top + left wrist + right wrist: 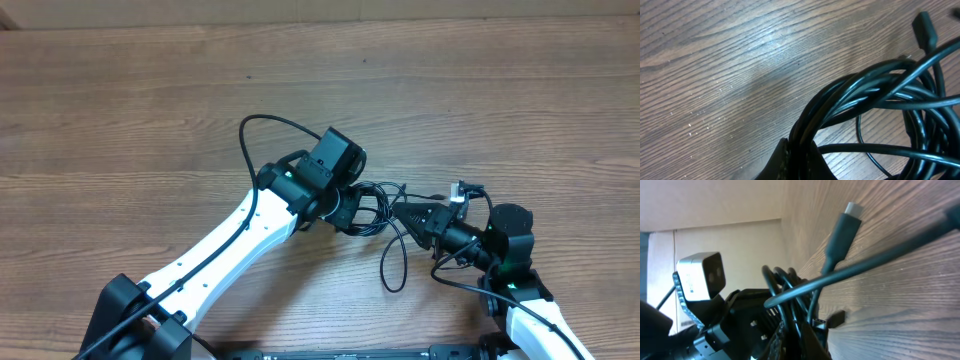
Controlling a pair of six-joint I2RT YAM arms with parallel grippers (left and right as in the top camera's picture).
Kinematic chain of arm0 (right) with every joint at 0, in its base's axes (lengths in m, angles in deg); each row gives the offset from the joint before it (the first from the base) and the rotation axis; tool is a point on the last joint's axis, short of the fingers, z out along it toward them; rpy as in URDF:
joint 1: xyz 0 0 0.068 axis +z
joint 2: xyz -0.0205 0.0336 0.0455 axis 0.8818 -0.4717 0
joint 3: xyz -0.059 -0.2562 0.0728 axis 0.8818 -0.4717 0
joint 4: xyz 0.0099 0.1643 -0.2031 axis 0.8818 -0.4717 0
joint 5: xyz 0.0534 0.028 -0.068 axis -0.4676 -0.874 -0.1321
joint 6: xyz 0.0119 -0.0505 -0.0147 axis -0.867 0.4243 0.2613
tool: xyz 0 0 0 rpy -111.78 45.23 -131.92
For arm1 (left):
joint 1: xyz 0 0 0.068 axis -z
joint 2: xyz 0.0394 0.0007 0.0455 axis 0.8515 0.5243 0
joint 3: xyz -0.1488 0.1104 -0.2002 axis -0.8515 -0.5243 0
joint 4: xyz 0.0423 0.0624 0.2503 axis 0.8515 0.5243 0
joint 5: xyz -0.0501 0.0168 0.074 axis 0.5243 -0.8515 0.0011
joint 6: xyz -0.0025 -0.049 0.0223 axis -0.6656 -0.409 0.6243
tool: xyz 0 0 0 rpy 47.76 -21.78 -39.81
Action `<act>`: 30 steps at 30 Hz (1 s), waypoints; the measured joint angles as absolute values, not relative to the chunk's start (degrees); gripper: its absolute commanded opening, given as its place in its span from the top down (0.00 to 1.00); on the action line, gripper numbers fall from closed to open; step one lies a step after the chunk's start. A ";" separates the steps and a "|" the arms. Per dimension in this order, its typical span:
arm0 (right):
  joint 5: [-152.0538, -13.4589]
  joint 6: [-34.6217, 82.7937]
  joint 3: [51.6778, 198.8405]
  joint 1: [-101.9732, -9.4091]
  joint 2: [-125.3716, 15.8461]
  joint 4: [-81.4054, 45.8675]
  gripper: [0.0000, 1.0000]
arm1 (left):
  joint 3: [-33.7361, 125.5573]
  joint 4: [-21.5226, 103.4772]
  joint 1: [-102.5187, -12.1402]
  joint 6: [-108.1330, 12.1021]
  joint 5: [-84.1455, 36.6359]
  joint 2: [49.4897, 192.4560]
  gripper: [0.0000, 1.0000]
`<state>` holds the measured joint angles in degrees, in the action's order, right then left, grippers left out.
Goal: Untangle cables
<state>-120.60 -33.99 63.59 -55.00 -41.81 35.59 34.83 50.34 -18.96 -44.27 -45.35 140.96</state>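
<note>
Pulling the cables [378, 205] apart is the job right now, and both grippers have a hold of the same black bunch. The bunch is held up above the wooden table [150, 110], near the front, between the two arms. The left gripper [797, 159] is squeezed shut on a thick part of the bunch, where lots of loops go through together. The right gripper [796, 339] is squeezed shut too, with a few strands pinched in it. The two grippers are very near each other, with just a bit of the bunch between them.

One loop [393, 262] hangs out of the bunch and dangles in the air toward the front. One plug [844, 225] with a shiny tip sticks out free, close to the right gripper.

To do this well, I think one gripper should stay put like an anchor and the other should pull away slowly. Pulling sideways above the table looks better than pulling up, so the bunch does not lift higher and swing. A slow pull is good, because a fast tug could make a knot tighter. The left gripper holds so many strands that the whole bunch may just slide along instead of opening. If that happens, it may help to let go and grab only one strand, best near the free plug. I cannot tell which strand goes to that plug, because the loops cross over each other.
</note>
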 measured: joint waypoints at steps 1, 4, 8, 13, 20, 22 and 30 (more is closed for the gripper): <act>-121.10 -34.16 63.59 -55.00 -41.86 36.86 0.96 | 34.83 50.21 -18.92 -44.27 -45.42 140.96 0.96; -123.97 -34.91 63.26 -55.02 -42.14 44.45 0.96 | 34.83 49.73 -18.83 -44.16 -46.46 140.96 0.96; -127.31 -35.63 63.28 -55.00 -42.40 58.04 0.96 | 34.83 49.45 -18.59 -44.14 -47.75 140.94 0.96; -129.65 -37.16 63.15 -54.96 -42.56 68.66 0.96 | 34.85 48.90 -18.11 -44.14 -47.71 140.94 0.96; -129.98 -37.57 63.17 -54.96 -42.71 70.85 0.96 | 35.11 52.70 -17.89 -44.14 -57.98 140.70 0.96; -129.96 -37.68 63.26 -54.96 -42.23 71.16 0.96 | 34.70 53.51 -18.35 -44.25 -64.71 140.96 0.96; -130.00 -39.21 63.66 -54.96 -42.12 54.17 0.87 | 34.65 52.97 -18.39 -51.74 -77.22 141.00 0.96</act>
<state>-130.00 -39.21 63.66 -54.96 -42.12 54.17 34.65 52.97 -18.39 -51.74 -77.22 141.00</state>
